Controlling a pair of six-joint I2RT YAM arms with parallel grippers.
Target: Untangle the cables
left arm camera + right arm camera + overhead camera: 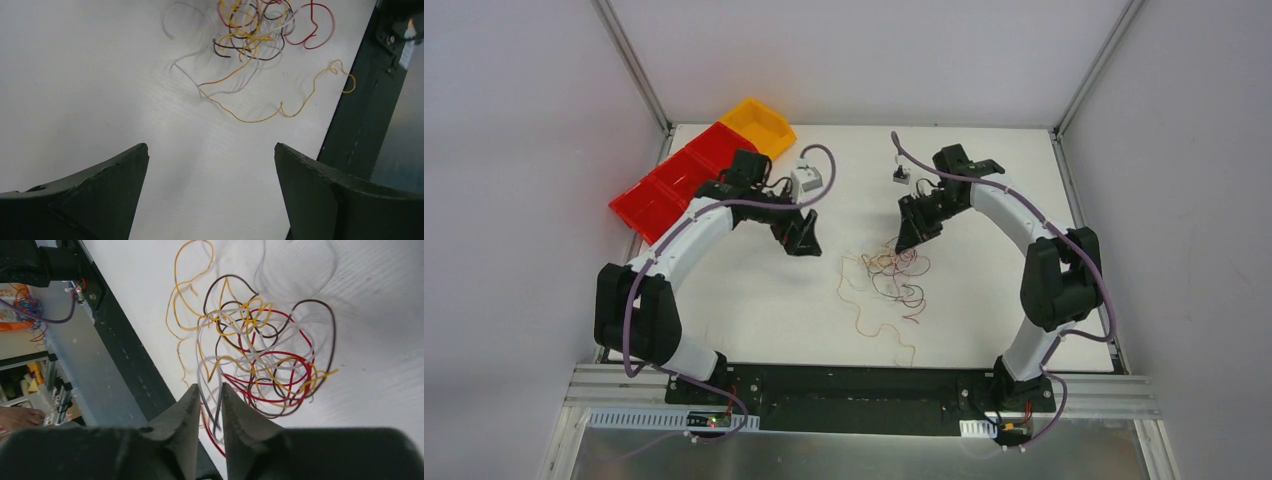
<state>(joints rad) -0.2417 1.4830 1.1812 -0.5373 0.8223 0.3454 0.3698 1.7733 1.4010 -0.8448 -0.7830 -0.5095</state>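
Observation:
The cables [892, 270] lie as a loose tangle of thin red, yellow, white and dark wires at mid-table. A long orange strand [879, 325] trails from it toward the near edge. My right gripper [909, 240] is at the tangle's far right edge. In the right wrist view the tangle [260, 355] spreads ahead of the gripper [210, 386]. Its jaws stand almost closed, with a white wire [202, 365] running between them. My left gripper [804, 245] is open and empty, to the left of the tangle. In the left wrist view its jaws [210, 147] stand wide apart, well short of the cables [250, 35].
Red bins [674, 185] and a yellow bin [759, 125] sit at the far left. A small wrist camera is mounted on the left arm and another on the right arm. The black base rail [854, 385] runs along the near edge.

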